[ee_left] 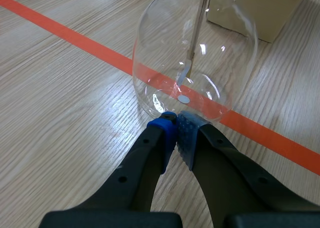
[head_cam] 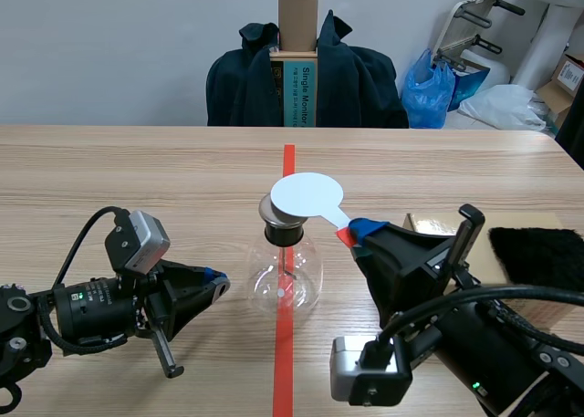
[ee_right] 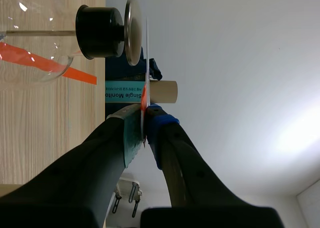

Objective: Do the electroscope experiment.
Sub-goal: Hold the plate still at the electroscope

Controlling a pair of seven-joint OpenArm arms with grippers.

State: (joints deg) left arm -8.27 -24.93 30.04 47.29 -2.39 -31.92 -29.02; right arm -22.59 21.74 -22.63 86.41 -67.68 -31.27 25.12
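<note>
Nearest us, our left gripper point(ee_left: 176, 123) lies low on the worktop point(head_cam: 137, 180). Its fingers are pressed together on nothing, tips just beside the glass wall of the flask point(head_cam: 285, 280). Our right gripper point(ee_right: 144, 123) is clamped on the handle of a white paddle point(head_cam: 306, 196), whose disc lies flat just over the metal cap point(ee_right: 131, 31) of the flask; we cannot tell whether they touch. The flask stands upright on the red tape line. Right of it lie a beige box point(head_cam: 436, 223) and a black cloth point(head_cam: 538, 253). Beyond the worktop hangs a dark coat point(head_cam: 365, 79).
</note>
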